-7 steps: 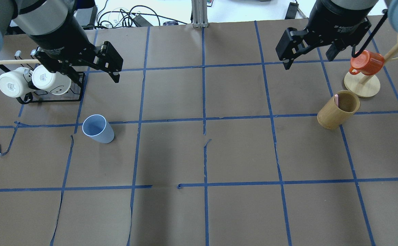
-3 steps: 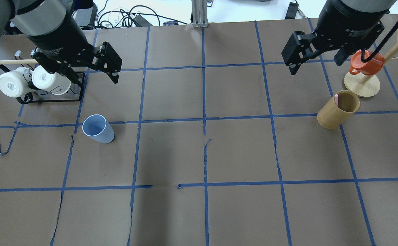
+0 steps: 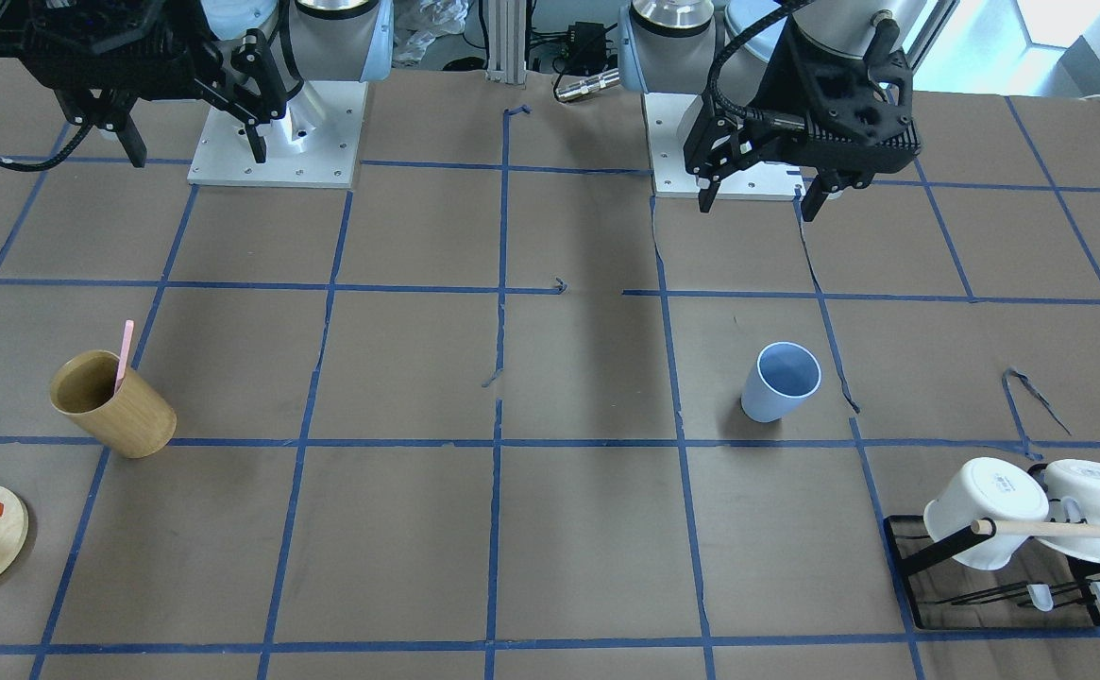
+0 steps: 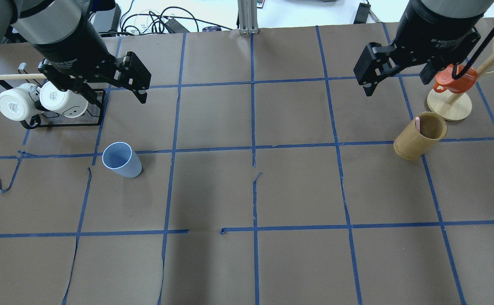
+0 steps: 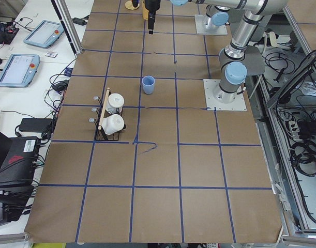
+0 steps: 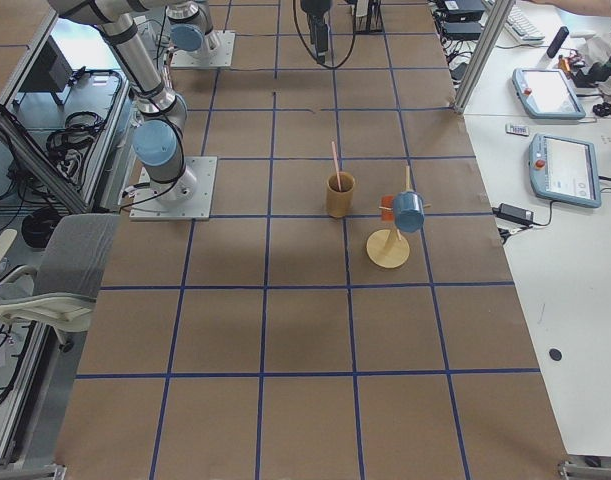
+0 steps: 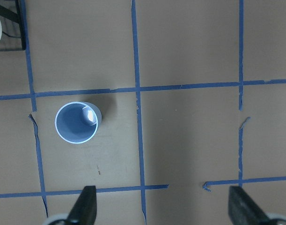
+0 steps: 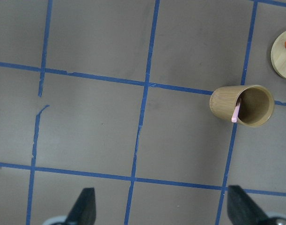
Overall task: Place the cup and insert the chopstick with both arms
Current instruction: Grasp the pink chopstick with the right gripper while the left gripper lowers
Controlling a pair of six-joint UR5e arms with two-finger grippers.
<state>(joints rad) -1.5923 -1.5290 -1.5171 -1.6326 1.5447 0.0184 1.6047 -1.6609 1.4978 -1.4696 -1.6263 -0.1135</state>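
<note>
Left gripper [image 3: 757, 200] and right gripper [image 3: 195, 151] hover high, pointing down, fingers [image 7: 86, 206] spread, empty; cup [image 7: 76, 122] ahead of left fingers, chopstick [image 8: 235, 112] ahead of right.

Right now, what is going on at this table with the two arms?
Both robot arms hover over the table with their jaws open, holding nothing. The left arm hangs near the pale blue cup, which stands upright and empty. The right arm hangs near a wooden cup, in which the pink chopstick leans. Neither thing has been picked up yet.
</note>
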